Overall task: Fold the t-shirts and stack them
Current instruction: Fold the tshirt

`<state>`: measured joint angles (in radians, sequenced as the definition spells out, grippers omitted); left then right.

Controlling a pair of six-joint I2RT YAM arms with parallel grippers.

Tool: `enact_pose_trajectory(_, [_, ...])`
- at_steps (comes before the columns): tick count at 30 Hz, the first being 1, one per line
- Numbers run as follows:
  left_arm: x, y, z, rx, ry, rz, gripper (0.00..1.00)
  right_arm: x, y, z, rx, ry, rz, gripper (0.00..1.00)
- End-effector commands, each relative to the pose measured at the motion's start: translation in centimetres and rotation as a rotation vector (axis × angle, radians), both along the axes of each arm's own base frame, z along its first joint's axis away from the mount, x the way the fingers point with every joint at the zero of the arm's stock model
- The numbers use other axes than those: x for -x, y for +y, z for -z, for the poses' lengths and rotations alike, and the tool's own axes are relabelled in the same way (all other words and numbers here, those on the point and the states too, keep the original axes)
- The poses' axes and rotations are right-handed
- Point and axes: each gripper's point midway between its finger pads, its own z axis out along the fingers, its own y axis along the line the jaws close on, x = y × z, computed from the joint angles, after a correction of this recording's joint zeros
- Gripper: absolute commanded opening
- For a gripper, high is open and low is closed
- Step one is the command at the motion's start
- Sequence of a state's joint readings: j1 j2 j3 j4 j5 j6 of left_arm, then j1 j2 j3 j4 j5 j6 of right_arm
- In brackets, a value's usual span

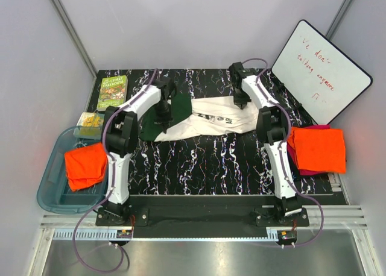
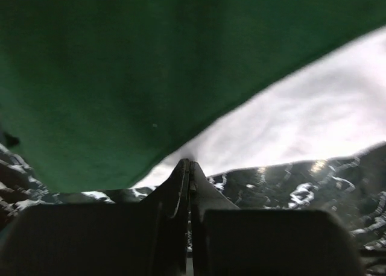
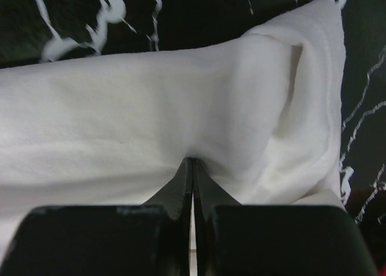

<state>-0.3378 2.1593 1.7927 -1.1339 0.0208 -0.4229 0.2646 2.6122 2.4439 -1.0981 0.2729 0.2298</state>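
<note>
You have the cream cloth t-shirt with dark green sleeves [image 1: 199,126] stretched across the far middle of the black marbled table [image 1: 211,161]. Your left gripper [image 1: 163,125] is pinched closed on its green left end. Your right gripper [image 1: 241,105] is clamped on its cream right end.

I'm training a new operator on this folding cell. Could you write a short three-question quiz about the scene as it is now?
1. True or false: the left gripper and right gripper are both shut on the cream t-shirt.
2. The orange t-shirt at the left lies: A) on the blue bin, B) on the cream t-shirt, C) in the right gripper.
3. Fill in: the sleeve beside the left gripper is dark ____.
Key: 1 true; 2 A; 3 green.
</note>
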Motion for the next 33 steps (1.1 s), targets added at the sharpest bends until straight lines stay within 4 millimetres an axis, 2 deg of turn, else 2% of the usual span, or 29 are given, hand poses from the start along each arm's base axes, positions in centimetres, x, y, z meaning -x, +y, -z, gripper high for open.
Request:
enact_pose_trajectory(1, [0.2, 3.6, 0.4, -0.218, 0.058, 0.004, 0.00, 5.8, -2.5, 1.3, 0.129, 0.187, -0.011, 0.00])
enact_pose_trajectory(3, [-0.6, 4.2, 0.6, -0.264, 0.052, -0.013, 0.00, 7.4, -1.8, 0.5, 0.103, 0.211, -0.030, 0.00])
enact_pose_trajectory(4, [-1.0, 4.5, 0.7, -0.269, 0.049, -0.026, 0.00, 9.3, -1.9, 1.3, 0.104, 0.269, -0.035, 0.00])
enact_pose_trajectory(5, [-2.0, 4.4, 0.4, -0.264, 0.025, -0.045, 0.00, 10.0, -1.3, 0.1, 0.075, 0.263, -0.046, 0.00])
enact_pose_trajectory(6, [-2.3, 4.6, 1.1, -0.273, 0.043, -0.051, 0.00, 11.0, -0.7, -0.2, 0.069, 0.277, -0.062, 0.00])
enact_pose_trajectory(7, [-2.9, 5.0, 1.4, -0.274, 0.043, -0.063, 0.00, 12.9, -0.7, 0.4, 0.070, 0.327, -0.071, 0.00])
enact_pose_trajectory(8, [-4.5, 4.8, 0.7, -0.263, 0.003, -0.070, 0.00, 13.7, 0.0, -0.9, 0.042, 0.314, -0.083, 0.00])
enact_pose_trajectory(9, [-4.7, 5.1, 1.7, -0.277, 0.031, -0.069, 0.00, 14.7, 0.8, -1.2, 0.030, 0.328, -0.103, 0.00])
enact_pose_trajectory(10, [-5.5, 5.4, 1.8, -0.277, 0.024, -0.078, 0.00, 16.5, 0.9, -0.9, 0.030, 0.370, -0.108, 0.00])
enact_pose_trajectory(11, [-7.5, 5.0, 0.7, -0.252, -0.037, -0.084, 0.00, 17.3, 1.5, -2.2, -0.002, 0.362, -0.117, 0.00])
enact_pose_trajectory(12, [-7.9, 4.9, 1.8, -0.245, -0.016, -0.088, 0.00, 18.2, 1.9, -2.5, -0.016, 0.373, -0.125, 0.00])
enact_pose_trajectory(13, [-9.4, 4.9, 1.2, -0.215, -0.061, -0.109, 0.00, 20.1, 2.8, -2.4, -0.031, 0.416, -0.147, 0.00])
enact_pose_trajectory(15, [-10.6, 4.2, 1.9, -0.148, -0.084, -0.136, 0.00, 21.8, 3.9, -3.6, -0.065, 0.427, -0.173, 0.00])
enact_pose_trajectory(16, [-11.1, 4.2, 2.1, -0.119, -0.092, -0.149, 0.00, 23.7, 4.7, -3.5, -0.081, 0.466, -0.186, 0.00])
enact_pose_trajectory(18, [-13.0, 2.2, 1.8, 0.014, -0.157, -0.157, 0.00, 25.3, 5.8, -4.1, -0.104, 0.481, -0.208, 0.00])
enact_pose_trajectory(19, [-13.2, 1.4, 1.9, 0.062, -0.163, -0.154, 0.00, 26.8, 6.9, -4.3, -0.160, 0.516, -0.219, 0.00])
enact_pose_trajectory(21, [-14.4, -0.5, 0.5, 0.170, -0.212, -0.129, 0.00, 27.9, 8.0, -4.4, -0.173, 0.530, -0.245, 0.00])
enact_pose_trajectory(22, [-14.6, -0.8, -0.2, 0.189, -0.224, -0.120, 0.00, 27.6, 8.3, -4.9, -0.178, 0.497, -0.249, 0.00])
enact_pose_trajectory(23, [-14.8, -1.1, -2.1, 0.211, -0.266, -0.102, 0.00, 27.1, 8.3, -5.4, -0.176, 0.465, -0.249, 0.00])
enact_pose_trajectory(24, [-14.6, -1.1, -3.0, 0.216, -0.283, -0.093, 0.00, 26.3, 8.3, -6.1, -0.169, 0.425, -0.250, 0.00])
enact_pose_trajectory(25, [-13.5, -0.8, -2.6, 0.210, -0.259, -0.085, 0.00, 24.5, 8.7, -7.4, -0.164, 0.348, -0.261, 0.00])
enact_pose_trajectory(26, [-13.5, -1.0, -5.8, 0.242, -0.333, -0.073, 0.00, 23.2, 8.7, -8.1, -0.147, 0.299, -0.267, 0.00])
enact_pose_trajectory(27, [-13.0, -1.2, -6.7, 0.256, -0.352, -0.063, 0.00, 21.1, 9.5, -9.9, -0.155, 0.217, -0.280, 0.00])
enact_pose_trajectory(28, [-11.3, -1.3, -5.9, 0.261, -0.314, -0.058, 0.00, 19.6, 9.4, -9.8, -0.122, 0.183, -0.286, 0.00])
enact_pose_trajectory(29, [-10.8, -2.0, -8.7, 0.305, -0.373, -0.041, 0.00, 18.4, 9.8, -10.1, -0.115, 0.154, -0.295, 0.00])
enact_pose_trajectory(30, [-9.8, -3.1, -9.2, 0.326, -0.370, -0.013, 0.00, 16.3, 10.9, -11.6, -0.132, 0.083, -0.315, 0.00])
enact_pose_trajectory(31, [-8.4, -3.8, -8.7, 0.333, -0.345, 0.009, 0.00, 14.9, 11.5, -10.3, -0.121, 0.088, -0.319, 0.00])
enact_pose_trajectory(32, [-7.6, -4.7, -10.1, 0.354, -0.364, 0.034, 0.00, 13.9, 12.2, -10.0, -0.128, 0.078, -0.330, 0.00])
enact_pose_trajectory(33, [-6.3, -6.6, -10.4, 0.368, -0.357, 0.082, 0.00, 11.7, 13.6, -11.8, -0.162, 0.003, -0.345, 0.00])
